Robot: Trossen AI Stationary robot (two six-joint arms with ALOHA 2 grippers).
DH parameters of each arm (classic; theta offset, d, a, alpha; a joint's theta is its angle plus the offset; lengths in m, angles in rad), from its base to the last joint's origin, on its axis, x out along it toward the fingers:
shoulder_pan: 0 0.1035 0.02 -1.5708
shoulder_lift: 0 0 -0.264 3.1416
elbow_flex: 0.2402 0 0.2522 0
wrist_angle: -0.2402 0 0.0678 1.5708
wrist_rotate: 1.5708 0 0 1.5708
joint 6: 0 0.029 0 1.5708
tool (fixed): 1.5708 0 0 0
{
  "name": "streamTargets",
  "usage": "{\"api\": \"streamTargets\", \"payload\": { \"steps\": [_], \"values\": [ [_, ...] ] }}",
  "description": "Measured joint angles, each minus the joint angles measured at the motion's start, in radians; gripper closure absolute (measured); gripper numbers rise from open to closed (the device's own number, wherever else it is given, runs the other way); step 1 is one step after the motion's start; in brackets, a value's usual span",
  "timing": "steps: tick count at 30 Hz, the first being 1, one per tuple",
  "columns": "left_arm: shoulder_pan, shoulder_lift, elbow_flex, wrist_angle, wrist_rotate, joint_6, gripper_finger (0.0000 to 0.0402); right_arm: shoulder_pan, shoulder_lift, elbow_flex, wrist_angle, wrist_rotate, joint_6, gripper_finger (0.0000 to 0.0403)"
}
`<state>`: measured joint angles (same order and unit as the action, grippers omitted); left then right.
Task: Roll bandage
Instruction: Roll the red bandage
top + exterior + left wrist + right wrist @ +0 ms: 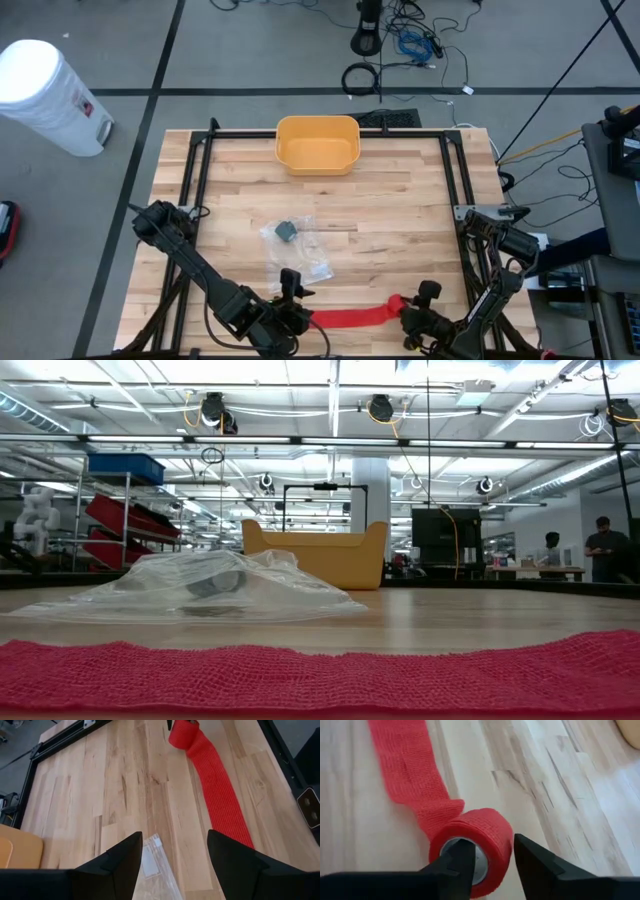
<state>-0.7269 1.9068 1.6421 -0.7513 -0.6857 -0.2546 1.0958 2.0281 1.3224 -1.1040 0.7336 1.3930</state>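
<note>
A red bandage lies near the table's near edge. Its unrolled strip (350,318) lies flat on the wood and runs right into its roll (398,303). The strip fills the foreground of the low view (320,675). My right gripper (415,318) is at the roll (475,840) and closing on it. My left gripper (295,318) is open and empty at the strip's free end; in its wrist view (175,837) the strip (220,785) runs away beside one finger to the roll (182,729). My right gripper is closing on the roll's wall (495,855). One finger (460,862) stands in the roll's hollow core and the other (535,865) outside it. The roll lies on its side on the table, with the strip trailing away from it flat on the wood.
A clear plastic bag (292,245) holding a small grey thing lies mid-table, and its corner (150,865) shows between my left fingers. A yellow bin (317,143) stands at the far edge. A black frame (200,180) runs around the tabletop.
</note>
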Motion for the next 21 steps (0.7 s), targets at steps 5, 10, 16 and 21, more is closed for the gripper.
{"api": "streamTargets", "payload": {
  "steps": [5,10,16,21],
  "values": [
    [0.0,0.0,0.0,0.0,0.0,0.0,0.0171,0.0,-0.001,0.03,-0.021,-0.006,-0.031,0.03],
    [0.0,0.0,0.0,0.001,0.0,0.0,0.0171,0.0,-0.001,0.063,-0.076,-0.019,-0.044,0.0301],
    [0.0,0.0,0.0,0.001,0.0,0.0,0.0171,-0.001,-0.001,0.064,-0.09,-0.079,-0.044,0.0301],
    [0.0,0.0,0.0,0.001,0.0,0.0,0.0171,-0.001,-0.001,0.064,-0.095,-0.082,-0.044,0.0303]
  ]
}}
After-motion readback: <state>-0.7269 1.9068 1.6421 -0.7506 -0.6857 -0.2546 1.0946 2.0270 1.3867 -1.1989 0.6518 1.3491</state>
